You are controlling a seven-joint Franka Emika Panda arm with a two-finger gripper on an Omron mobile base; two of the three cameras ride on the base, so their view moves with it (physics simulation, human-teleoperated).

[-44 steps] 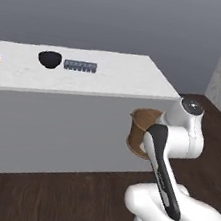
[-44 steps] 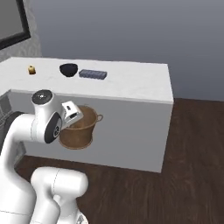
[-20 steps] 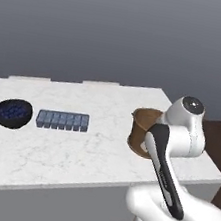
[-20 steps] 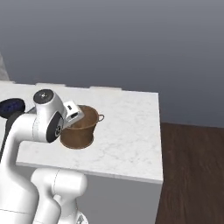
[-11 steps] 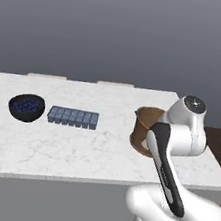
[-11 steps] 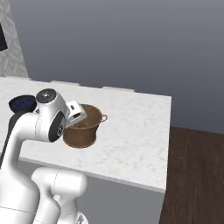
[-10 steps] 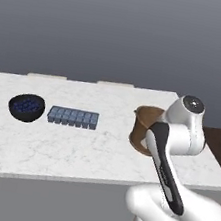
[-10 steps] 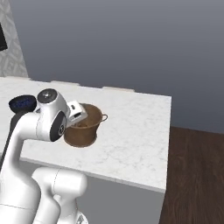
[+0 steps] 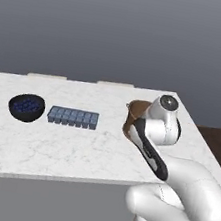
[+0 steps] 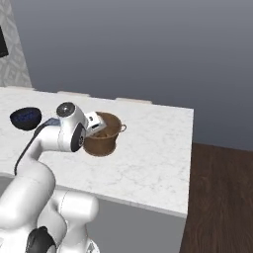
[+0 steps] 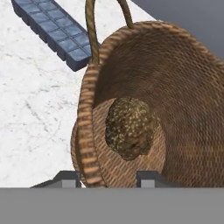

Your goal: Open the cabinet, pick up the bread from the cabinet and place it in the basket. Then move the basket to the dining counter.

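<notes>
On the marble table, the tool gripped the basket by its rim, right of the blue tray, bread lying inside

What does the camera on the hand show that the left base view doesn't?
Hand view alone: the bread lying on the floor of the basket, whose rim passes between the claw tips. Left base view alone: a black bowl of blueberries and the white arm. Both: the basket, the blue tray and the dining counter.
</notes>
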